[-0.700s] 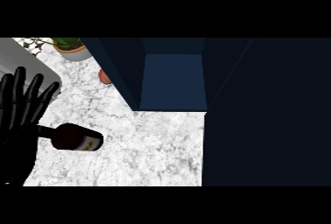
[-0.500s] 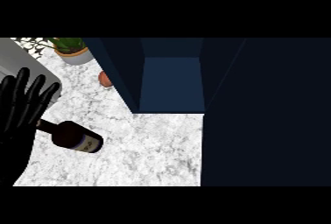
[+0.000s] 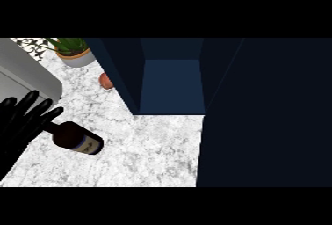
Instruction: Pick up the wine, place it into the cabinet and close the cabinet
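One dark glass wine bottle (image 3: 77, 138) lay on the speckled marble tabletop (image 3: 142, 149). The left hand (image 3: 23, 121) stayed released, fingers straight beside its neck. Bare marble ran to the open navy cabinet (image 3: 172, 83).

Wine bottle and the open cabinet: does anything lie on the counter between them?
No. In the head view only bare marble counter lies between the wine bottle and the open cabinet. The small reddish object sits farther back, beside the cabinet.

The table (image 3: 142, 149) looks like white marble with grey veins, smooth and polished. The wine bottle (image 3: 77, 138) seems dark glass with a slight gloss, and it carries a paper-like label. The cabinet (image 3: 172, 83) has matt dark blue panels. The left hand (image 3: 23, 121) is matt black, like plastic. The plant pot (image 3: 77, 57) looks matt grey.
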`<state>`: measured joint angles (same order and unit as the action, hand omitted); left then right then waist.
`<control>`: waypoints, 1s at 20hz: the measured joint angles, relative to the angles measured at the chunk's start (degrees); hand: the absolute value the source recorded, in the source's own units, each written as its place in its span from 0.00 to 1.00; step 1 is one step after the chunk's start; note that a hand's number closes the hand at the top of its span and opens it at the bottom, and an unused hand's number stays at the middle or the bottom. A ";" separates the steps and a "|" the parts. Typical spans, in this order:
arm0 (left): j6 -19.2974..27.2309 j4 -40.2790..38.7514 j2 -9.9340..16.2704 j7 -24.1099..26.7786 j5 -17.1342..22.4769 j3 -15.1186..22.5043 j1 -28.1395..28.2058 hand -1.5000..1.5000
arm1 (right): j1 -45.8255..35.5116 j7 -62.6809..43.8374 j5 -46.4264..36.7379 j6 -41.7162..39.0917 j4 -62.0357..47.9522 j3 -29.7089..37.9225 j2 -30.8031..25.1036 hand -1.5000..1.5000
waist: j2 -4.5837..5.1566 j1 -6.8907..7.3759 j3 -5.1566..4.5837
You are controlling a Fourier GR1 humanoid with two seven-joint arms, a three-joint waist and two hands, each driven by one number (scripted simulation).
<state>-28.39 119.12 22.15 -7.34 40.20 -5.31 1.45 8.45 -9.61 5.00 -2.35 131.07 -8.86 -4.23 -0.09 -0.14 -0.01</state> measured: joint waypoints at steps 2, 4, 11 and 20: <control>-1.26 0.84 3.04 -2.32 6.14 -2.50 0.75 0.00 | 1.79 -3.11 0.01 0.44 3.99 -1.50 -0.01 0.00 | -0.01 0.07 0.02; -1.00 2.76 6.18 -5.28 12.42 -5.11 1.58 0.00 | 2.83 -5.26 0.01 0.81 7.12 -2.64 0.07 0.00 | -0.09 0.22 0.02; 2.33 5.83 12.31 -12.67 25.20 -11.69 1.03 0.00 | 0.16 -14.19 -3.94 4.93 11.43 -10.18 1.48 0.00 | -0.11 0.26 -0.01; 2.12 3.71 14.22 -17.16 29.46 -16.74 0.74 0.00 | -1.58 -18.18 -5.56 9.53 12.05 -15.70 1.61 0.00 | -0.11 -0.10 -0.04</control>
<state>-26.27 122.83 36.37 -24.50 69.66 -22.05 2.20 6.86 -27.79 -0.56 7.18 143.12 -24.56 -2.62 -0.21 -0.24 -0.05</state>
